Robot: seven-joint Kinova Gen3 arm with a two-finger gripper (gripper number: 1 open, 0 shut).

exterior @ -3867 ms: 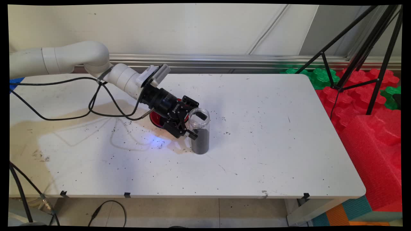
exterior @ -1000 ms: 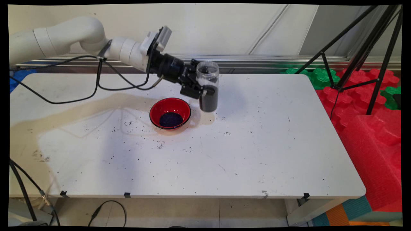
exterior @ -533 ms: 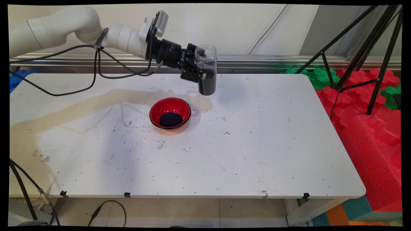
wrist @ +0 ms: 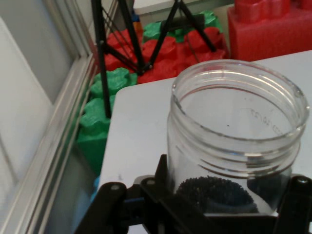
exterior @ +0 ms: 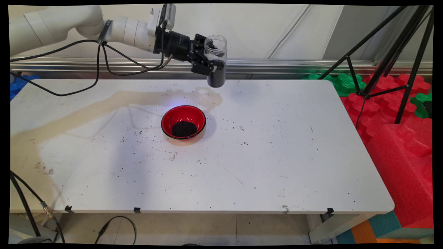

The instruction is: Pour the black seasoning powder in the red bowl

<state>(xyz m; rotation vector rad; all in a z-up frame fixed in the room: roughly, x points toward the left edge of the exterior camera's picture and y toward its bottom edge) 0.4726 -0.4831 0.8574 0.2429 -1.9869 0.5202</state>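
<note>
While the jaws squeeze the clear jar (exterior: pixel 216 60) of black grains high over the desk (exterior: pixel 277 145), behind the red bowl (exterior: pixel 183 122), it is best kept upright so nothing spills.

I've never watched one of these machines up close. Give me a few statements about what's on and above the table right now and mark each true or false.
1. The end effector holds a clear jar up in the air. True.
2. The jar is capped with a lid. False: its mouth is open.
3. The jar holds dark grains in its lower part. True.
4. The red bowl is empty. False: dark grains lie in its bottom.
5. The jar hangs tipped upside down. False: it is upright, mouth upward.
6. Dark specks are scattered over the white table. True.
</note>
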